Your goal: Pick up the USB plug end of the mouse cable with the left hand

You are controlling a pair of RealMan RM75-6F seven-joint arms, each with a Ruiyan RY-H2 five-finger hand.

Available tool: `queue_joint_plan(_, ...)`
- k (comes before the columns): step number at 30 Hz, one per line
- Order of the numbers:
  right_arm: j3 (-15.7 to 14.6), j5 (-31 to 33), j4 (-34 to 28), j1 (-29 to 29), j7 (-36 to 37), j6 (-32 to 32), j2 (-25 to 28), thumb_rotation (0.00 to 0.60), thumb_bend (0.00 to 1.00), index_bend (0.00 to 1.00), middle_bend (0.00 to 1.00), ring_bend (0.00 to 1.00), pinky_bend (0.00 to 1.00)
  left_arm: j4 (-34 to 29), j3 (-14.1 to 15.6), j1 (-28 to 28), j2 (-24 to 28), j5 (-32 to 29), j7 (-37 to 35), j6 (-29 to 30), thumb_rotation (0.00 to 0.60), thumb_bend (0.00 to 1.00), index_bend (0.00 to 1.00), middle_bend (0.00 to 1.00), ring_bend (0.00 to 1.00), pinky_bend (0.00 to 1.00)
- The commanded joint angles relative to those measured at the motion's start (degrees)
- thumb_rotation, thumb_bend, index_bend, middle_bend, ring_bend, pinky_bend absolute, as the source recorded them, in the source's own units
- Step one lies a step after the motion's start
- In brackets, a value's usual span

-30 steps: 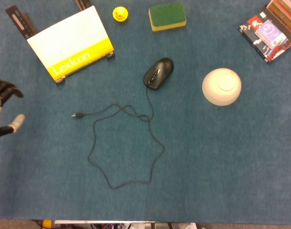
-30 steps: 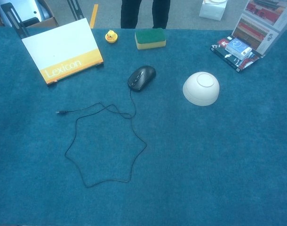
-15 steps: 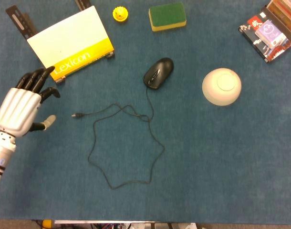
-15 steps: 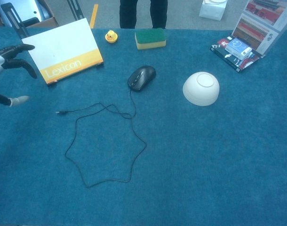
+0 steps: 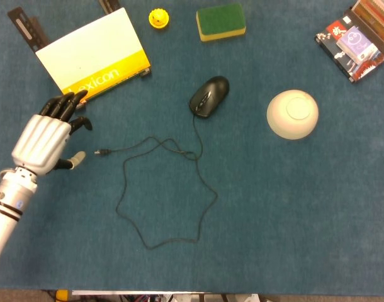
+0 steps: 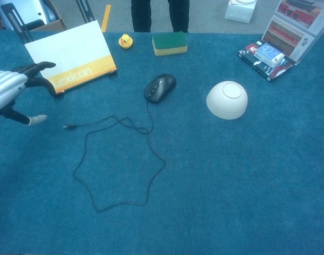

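1. Since the earlier frames the left hand (image 5: 46,139) has come in from the left edge of the head view toward the middle left; 1 second ago only its fingertips showed there, and the chest view showed none of it. Nothing else has shifted.
2. The left hand hangs with fingers apart and holds nothing; its thumb tip points toward the plug.
3. Just right of that thumb, in the middle left of the frame, the USB plug (image 5: 99,151) lies flat on the blue surface (image 5: 274,207), apart from the hand.
4. From the plug the mouse cable (image 5: 160,195) runs right, loops down through the centre, then climbs to the black mouse (image 5: 209,95) above centre.
5. Judged progress: the approach is nearly finished, but closing on the plug and lifting it are both left.
6. The right hand appears in neither view.
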Motion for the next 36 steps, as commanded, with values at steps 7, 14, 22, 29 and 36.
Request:
queue_joint_plan(7,0.19,0.14,0.63,-0.12,0.99,0.35,0.02,0.600,0.15,0.51,0.31,0.20,0.11,3.42,0.63,-1.68,-3.28,-1.08,-1.70,-2.74,0.600,0.25,0.40,0.01,0.00,0.10)
queue_joint_plan(14,0.15,0.30,0.89,-0.37,1.36,0.57,0.07,0.600,0.15,0.51,0.31,0.20,0.11,7.40,0.95,-2.49,-6.09,-1.47,-3.37,-3.68,0.600,0.26,0.42,0.01,0.00,0.10)
queue_joint_plan(22,0.09,0.38,1.26,-0.34,1.63,0.43,-0.20,0.600,0.15,0.51,0.31,0.20,0.11,9.27,0.61,-3.28,-7.55,-3.83,-3.60,-5.68,0.600,0.26,0.42,0.01,0.00,0.10)
queue_joint_plan(29,-0.02,0.47,1.36,-0.37,1.54,0.28,-0.33,0.600,0.15,0.51,0.31,0.20,0.11,8.11,0.12,-3.19,-7.84,-7.83,-1.29,-7.64,0.600,0.26,0.43,0.00,0.00,0.10)
queue_joint_plan(36,-0.14,0.73,1.65,-0.29,1.59,-0.14,-0.67,0.600,0.15,0.51,0.31,0.20,0.11,5.26,-0.32,-2.50,-7.64,-11.47,0.89,-8.06,0.600,0.26,0.43,0.00,0.00,0.10)
